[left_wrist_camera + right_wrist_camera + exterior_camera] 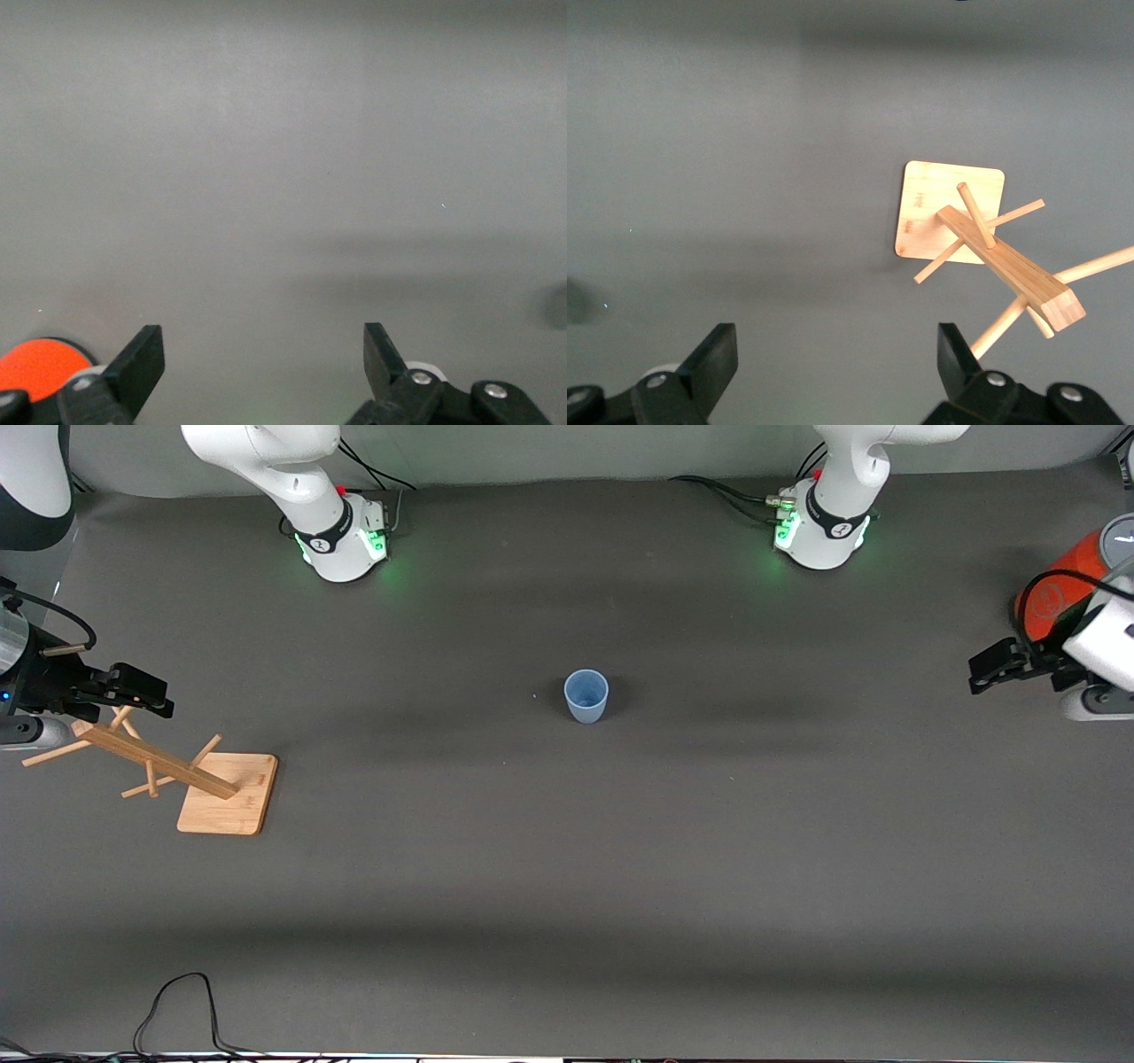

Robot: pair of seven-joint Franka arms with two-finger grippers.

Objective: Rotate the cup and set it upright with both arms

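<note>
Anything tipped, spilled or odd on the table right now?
Nothing stands out. The cup stands mouth up mid-table, no spill. The left gripper and right gripper hang open at the table's ends.

the right arm waits, the left moves, left gripper (982,676) and right gripper (158,698) wide-jawed.

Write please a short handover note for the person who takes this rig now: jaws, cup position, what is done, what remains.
Left gripper: jaws open, empty, moving over the left arm's end of the table, by the orange can.
Right gripper: jaws open, empty, over the wooden rack.
Cup: mid-table, standing with its mouth up, untouched by either gripper.
Done: cup looks upright.
Left: probably nothing; confirm it stands steady.
</note>
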